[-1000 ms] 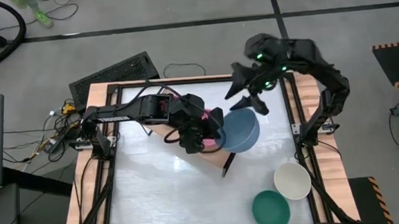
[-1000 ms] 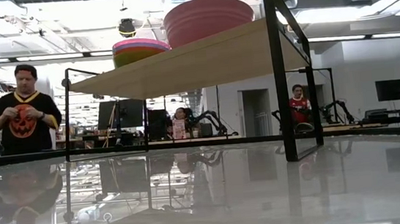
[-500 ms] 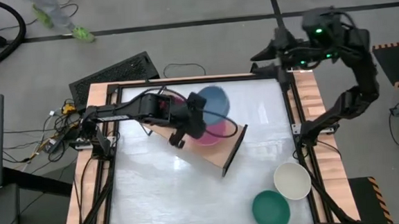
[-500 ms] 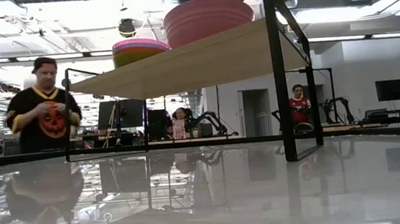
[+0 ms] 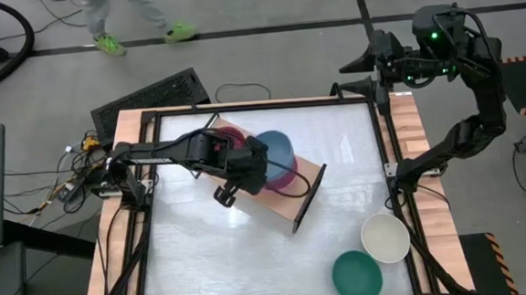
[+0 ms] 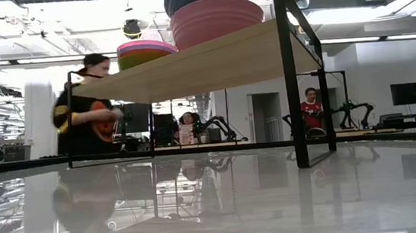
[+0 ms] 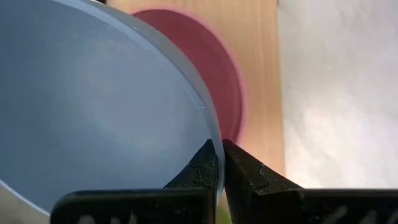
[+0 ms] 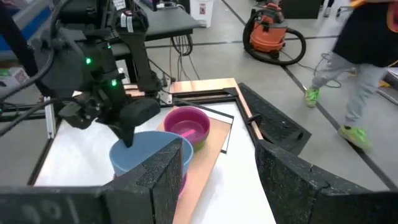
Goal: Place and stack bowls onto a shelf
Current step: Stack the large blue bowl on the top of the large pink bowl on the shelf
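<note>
pinching the grey-blue bowl (image 5: 277,149) rim, left pincer (image 7: 217,163) above shelf (image 5: 309,177), glossy white tabletop (image 5: 205,252), right pincer (image 5: 359,76) spread

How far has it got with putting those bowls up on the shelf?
Partly done. A stack of small bowls and the pink bowl already sit on the shelf. The left claw is shut on the grey-blue bowl's rim, holding it over the pink one. The cream-white bowl and dark green bowl wait on the table.

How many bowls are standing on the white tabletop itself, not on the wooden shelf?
2. The round cream-white bowl sits near the white tabletop's right edge; the round dark green bowl sits close beside it. None seems hidden.
</note>
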`<state>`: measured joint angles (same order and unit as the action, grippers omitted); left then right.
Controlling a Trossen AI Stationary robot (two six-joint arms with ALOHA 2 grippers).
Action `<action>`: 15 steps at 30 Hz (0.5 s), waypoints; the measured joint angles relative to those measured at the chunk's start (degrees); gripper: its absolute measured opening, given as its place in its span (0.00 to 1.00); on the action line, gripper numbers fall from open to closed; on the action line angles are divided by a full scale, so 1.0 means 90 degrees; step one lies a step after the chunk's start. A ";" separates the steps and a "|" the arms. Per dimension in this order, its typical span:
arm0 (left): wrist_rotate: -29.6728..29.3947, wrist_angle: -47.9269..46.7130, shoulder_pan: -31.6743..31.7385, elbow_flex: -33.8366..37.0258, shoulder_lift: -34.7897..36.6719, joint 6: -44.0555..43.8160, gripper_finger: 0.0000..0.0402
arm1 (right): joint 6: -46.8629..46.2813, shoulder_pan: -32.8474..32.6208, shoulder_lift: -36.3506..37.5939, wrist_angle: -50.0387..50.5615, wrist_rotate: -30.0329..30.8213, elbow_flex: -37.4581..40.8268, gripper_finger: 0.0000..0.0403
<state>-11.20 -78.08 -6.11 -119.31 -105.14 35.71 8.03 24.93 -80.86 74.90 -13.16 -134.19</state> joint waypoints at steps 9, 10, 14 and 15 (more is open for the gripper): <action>0.0038 0.0273 -0.0153 0.0005 0.0005 0.0404 0.00 | 0.0117 -0.0002 -0.0092 0.0382 -0.0010 0.0002 0.56; 0.0056 0.0276 -0.0152 0.0006 0.0005 0.0480 0.00 | 0.0114 -0.0002 -0.0096 0.0433 -0.0018 0.0002 0.56; -0.0108 0.0262 -0.0141 0.0007 0.0005 0.0797 0.00 | 0.0117 -0.0002 -0.0102 0.0545 -0.0018 0.0007 0.56; -0.0151 0.0212 -0.0125 0.0007 0.0005 0.0836 0.00 | 0.0117 -0.0002 -0.0100 0.0536 -0.0020 0.0007 0.56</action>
<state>-12.55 -76.17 -7.23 -119.24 -105.10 43.24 9.08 24.91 -81.76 79.72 -13.34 -134.13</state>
